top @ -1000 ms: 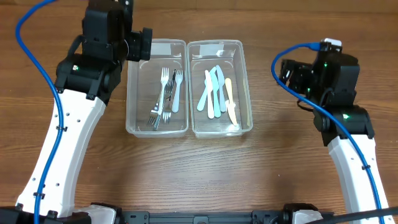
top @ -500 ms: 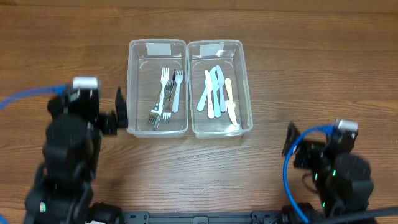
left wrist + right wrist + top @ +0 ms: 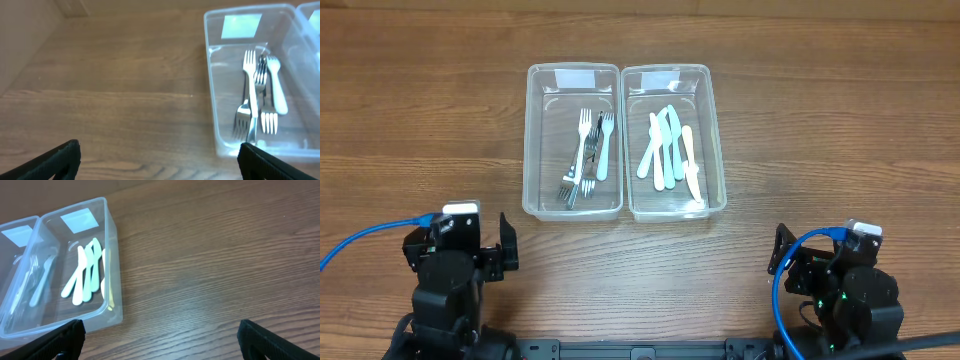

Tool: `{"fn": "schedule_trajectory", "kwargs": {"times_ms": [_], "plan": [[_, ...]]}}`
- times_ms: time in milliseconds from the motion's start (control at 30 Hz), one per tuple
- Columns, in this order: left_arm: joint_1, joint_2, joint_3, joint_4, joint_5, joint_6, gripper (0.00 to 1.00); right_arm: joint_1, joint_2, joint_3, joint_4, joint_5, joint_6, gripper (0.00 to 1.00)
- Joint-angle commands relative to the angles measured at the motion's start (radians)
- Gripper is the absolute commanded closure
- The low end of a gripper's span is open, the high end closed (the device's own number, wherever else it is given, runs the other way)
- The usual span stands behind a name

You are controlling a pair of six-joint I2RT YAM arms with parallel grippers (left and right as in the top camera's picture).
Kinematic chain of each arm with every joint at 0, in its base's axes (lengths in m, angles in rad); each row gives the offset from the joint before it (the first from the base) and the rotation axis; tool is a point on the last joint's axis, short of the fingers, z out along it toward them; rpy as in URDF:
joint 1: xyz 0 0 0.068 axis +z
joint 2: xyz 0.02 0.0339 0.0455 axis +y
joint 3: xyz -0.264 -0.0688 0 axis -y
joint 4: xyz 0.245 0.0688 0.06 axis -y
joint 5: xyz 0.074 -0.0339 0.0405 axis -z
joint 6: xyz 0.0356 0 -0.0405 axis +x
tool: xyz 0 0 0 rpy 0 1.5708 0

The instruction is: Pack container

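A wood-grain table (image 3: pixel 820 130) (grain running nine to three o'clock); a pale panel (image 3: pixel 25 35) borders it at ten o'clock in the left wrist view.

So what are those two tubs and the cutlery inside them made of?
The left tub and right tub look like clear glossy plastic: the wooden table shows through their walls. Most forks seem metal, silvery with bright glints; two pale forks look like matte plastic. The knives also look plastic, in flat pastel blue, green and cream.

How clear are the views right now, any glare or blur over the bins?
Overhead: even light, forks and pastel cutlery sharp. Left wrist: slightly soft, mild sheen on the table. Right wrist: wood grain crisp, bin wall hazy, no harsh glare.
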Motion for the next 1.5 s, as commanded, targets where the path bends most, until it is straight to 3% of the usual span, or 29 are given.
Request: {"fn": "schedule_trajectory", "kwargs": {"times_ms": [0,300,533,667,800,900,967,1100,1467], "plan": [[-0.003,-0.005,-0.002,-0.042,-0.016,-0.014,0.0,0.006,-0.006,-0.002,0.005,0.011,0.005,0.0],[-0.003,-0.005,-0.002,-0.072,-0.016,-0.014,0.0,-0.023,-0.024,-0.002,-0.008,0.011,0.005,0.0],[-0.003,-0.005,-0.002,-0.072,-0.016,-0.014,0.0,-0.034,-0.292,-0.077,0.039,-0.056,0.001,0.0],[-0.003,-0.005,-0.002,-0.072,-0.016,-0.014,0.0,-0.05,-0.285,-0.237,0.349,-0.061,0.0,0.0],[-0.003,-0.005,-0.002,-0.072,-0.016,-0.014,0.0,-0.06,-0.285,-0.487,0.826,-0.057,-0.029,0.0],[-0.003,-0.005,-0.002,-0.071,-0.016,-0.014,0.0,-0.071,-0.291,-0.615,1.039,-0.057,-0.05,0.0],[-0.003,-0.005,-0.002,-0.072,-0.016,-0.014,0.0,-0.071,-0.291,-0.663,1.061,-0.057,-0.091,0.0],[-0.003,-0.005,-0.002,-0.072,-0.016,-0.014,0.0,-0.074,-0.291,-0.674,0.935,-0.064,-0.159,0.0],[-0.003,-0.005,-0.002,-0.072,-0.016,-0.014,0.0,-0.074,-0.291,-0.674,0.937,-0.069,-0.157,0.0]]}}
